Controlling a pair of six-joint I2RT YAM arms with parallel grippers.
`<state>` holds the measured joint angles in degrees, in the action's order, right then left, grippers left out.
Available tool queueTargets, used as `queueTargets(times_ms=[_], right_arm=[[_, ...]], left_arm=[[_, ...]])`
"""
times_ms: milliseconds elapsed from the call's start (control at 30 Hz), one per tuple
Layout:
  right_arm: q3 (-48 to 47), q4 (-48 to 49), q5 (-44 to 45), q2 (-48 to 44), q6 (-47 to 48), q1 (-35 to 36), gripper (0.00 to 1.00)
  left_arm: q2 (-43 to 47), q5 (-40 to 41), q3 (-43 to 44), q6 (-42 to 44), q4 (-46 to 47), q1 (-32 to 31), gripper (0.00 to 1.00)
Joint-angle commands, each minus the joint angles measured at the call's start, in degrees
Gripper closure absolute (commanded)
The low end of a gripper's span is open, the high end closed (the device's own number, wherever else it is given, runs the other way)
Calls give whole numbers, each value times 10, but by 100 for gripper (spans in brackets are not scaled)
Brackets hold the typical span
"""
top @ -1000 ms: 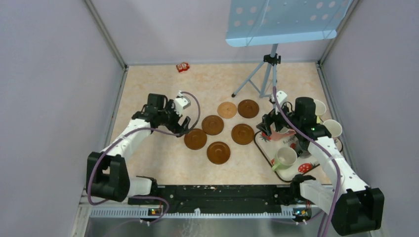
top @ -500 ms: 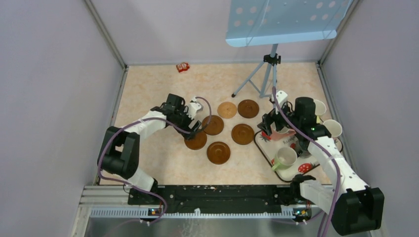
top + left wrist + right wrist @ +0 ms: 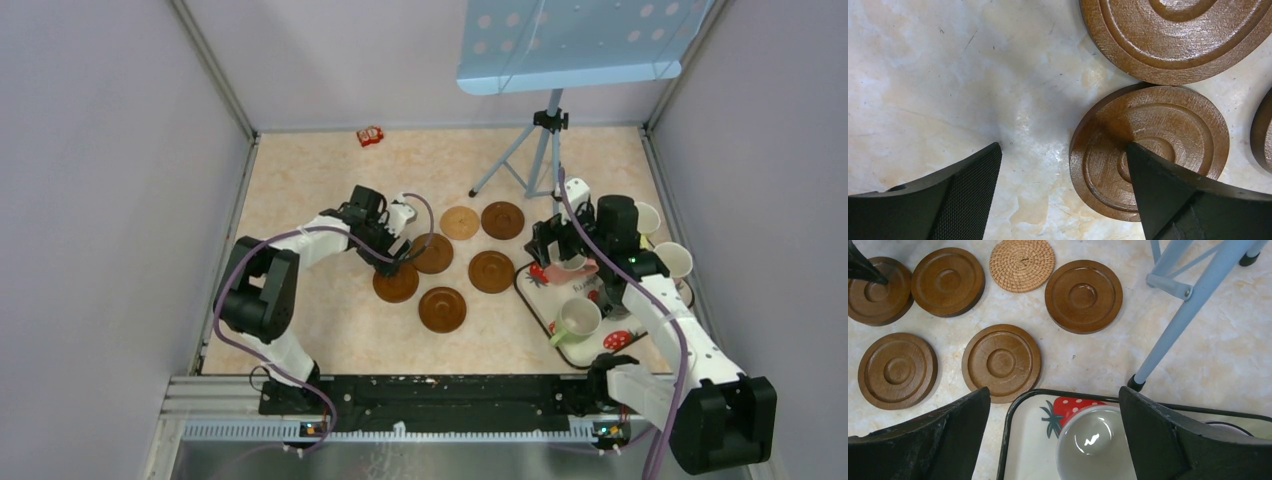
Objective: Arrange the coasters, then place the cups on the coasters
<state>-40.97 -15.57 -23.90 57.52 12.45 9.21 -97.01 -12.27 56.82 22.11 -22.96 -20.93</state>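
**Top view:** six coasters (image 3: 442,309) lie clustered on the surface (image 3: 300,180), left of the tray (image 3: 583,352). Four cups are countable: a pink cup (image 3: 570,266) and a yellow-green cup (image 3: 577,318) on the tray, and two pale ones (image 3: 675,260) past the right arm. The left jaws have moved in from the cluster's left onto its near-left coaster. The right jaws are barely shifted.

**Left wrist:** the left jaws are wide and hold nothing. One fingertip (image 3: 1148,170) is over a grooved coaster (image 3: 1168,125).

**Right wrist:** the right jaws are wide and straddle a cup on the tray without gripping it. Five coasters are wooden and one is woven.
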Motion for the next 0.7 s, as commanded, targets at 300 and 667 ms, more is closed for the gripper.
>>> queueTargets(times_ms=[300, 667], right_arm=[[-31, 18, 37, -21, -5, 0, 1], [8, 38, -37, -62, 22, 0, 1]], left_arm=[[-59, 59, 47, 27, -10, 130, 1], [-119, 5, 133, 30, -25, 312, 5]])
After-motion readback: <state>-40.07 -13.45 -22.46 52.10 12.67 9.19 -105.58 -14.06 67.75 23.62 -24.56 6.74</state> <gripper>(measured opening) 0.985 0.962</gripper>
